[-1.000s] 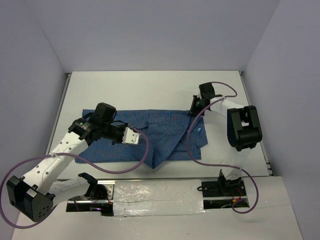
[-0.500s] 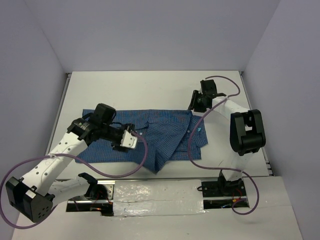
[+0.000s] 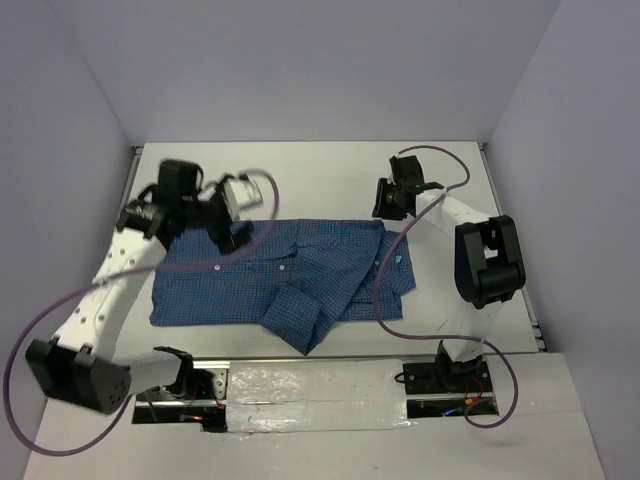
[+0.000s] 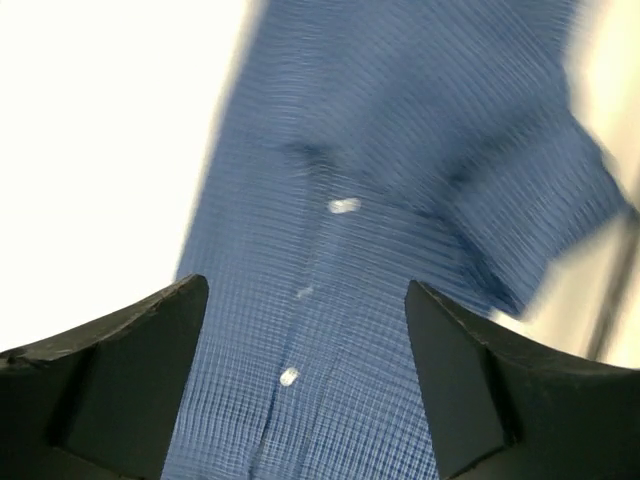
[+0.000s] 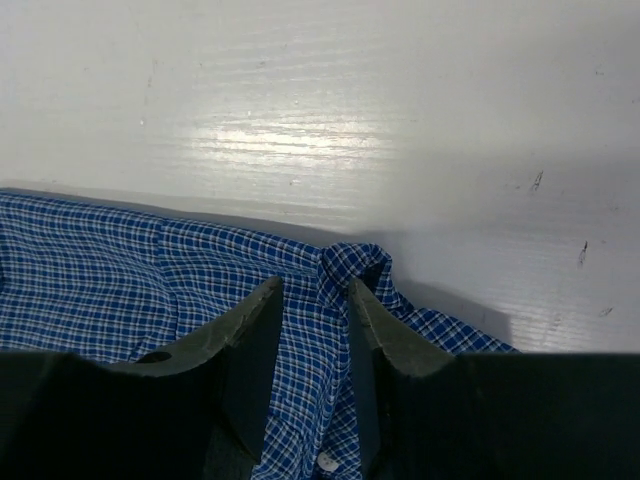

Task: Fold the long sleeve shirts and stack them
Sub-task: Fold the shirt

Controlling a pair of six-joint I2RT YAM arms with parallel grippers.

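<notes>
The long sleeve shirt (image 3: 300, 270), blue with fine checks, lies flat across the table with one part folded over its front edge. My left gripper (image 3: 232, 222) hovers above the shirt's back left part, blurred. In the left wrist view it (image 4: 305, 295) is open and empty, with the button placket (image 4: 340, 206) below. My right gripper (image 3: 382, 208) sits at the shirt's back right corner. Seen from the right wrist, it (image 5: 313, 290) stands narrowly open over the checked cloth (image 5: 120, 280). A small raised fold (image 5: 352, 262) lies below the fingertips.
The white table (image 3: 300, 180) extends behind the shirt to the back wall. Grey walls close in on both sides. Purple cables (image 3: 380, 285) loop over the shirt's left part and right end. The right arm's black elbow (image 3: 487, 260) stands to the right of the shirt.
My left gripper opened, let go of the shirt and swung up to the back left. The right gripper drew back slightly and its jaws widened.
</notes>
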